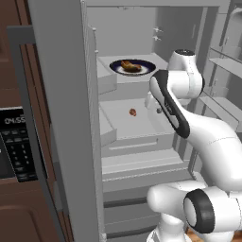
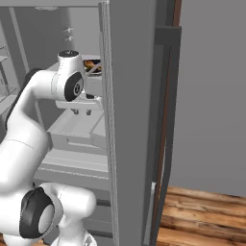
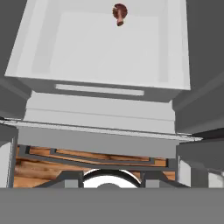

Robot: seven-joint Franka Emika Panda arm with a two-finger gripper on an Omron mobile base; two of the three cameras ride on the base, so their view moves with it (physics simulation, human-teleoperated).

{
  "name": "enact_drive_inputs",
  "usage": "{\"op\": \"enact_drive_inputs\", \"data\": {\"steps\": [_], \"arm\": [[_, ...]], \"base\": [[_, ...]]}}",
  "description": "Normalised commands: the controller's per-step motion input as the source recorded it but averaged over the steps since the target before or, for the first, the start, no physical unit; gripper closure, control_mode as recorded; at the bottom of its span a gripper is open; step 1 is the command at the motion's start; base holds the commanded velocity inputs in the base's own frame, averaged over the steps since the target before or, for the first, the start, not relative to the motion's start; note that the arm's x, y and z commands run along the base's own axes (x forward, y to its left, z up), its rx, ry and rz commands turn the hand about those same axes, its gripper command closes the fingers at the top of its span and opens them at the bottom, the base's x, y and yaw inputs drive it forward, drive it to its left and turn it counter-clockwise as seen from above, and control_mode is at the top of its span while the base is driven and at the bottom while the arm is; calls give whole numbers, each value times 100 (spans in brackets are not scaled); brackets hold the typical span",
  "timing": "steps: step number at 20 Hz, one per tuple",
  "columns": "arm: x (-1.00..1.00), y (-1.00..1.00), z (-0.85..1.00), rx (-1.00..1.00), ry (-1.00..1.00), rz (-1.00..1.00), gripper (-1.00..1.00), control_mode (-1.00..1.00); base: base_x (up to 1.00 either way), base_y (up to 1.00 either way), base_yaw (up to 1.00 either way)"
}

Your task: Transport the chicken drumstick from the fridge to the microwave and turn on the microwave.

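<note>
The fridge (image 1: 61, 94) stands open. On its upper shelf the golden-brown chicken drumstick (image 1: 131, 66) lies on a dark-rimmed plate (image 1: 147, 69); in the right base view a part of the drumstick (image 2: 92, 65) peeks out beside the door edge. My gripper (image 2: 81, 112) hangs inside the fridge, below and in front of the plate, pointing down over the lower shelf. Its two fingers stand apart with nothing between them. The microwave (image 1: 16, 151) shows its black keypad and display at the far left, beyond the fridge door.
A tiny round reddish-brown item (image 1: 133, 112) lies on the lower shelf tray (image 3: 100, 52), also seen as the reddish-brown item (image 3: 119, 13) in the hand view. The open fridge door (image 2: 129, 96) stands between arm and microwave. Door bins (image 1: 222, 66) line the right side. Wooden floor (image 2: 202, 211) lies below.
</note>
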Motion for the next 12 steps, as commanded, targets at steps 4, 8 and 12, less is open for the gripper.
{"op": "enact_drive_inputs", "data": {"steps": [4, 8, 12], "arm": [[0, 0, 11, 0, -3, 4, -100, -100], [2, 0, 39, 0, -7, 8, -100, -100], [4, 0, 59, 0, -4, 4, -100, -100]], "base": [[0, 0, 0], [0, 0, 0], [0, 0, 0]]}}
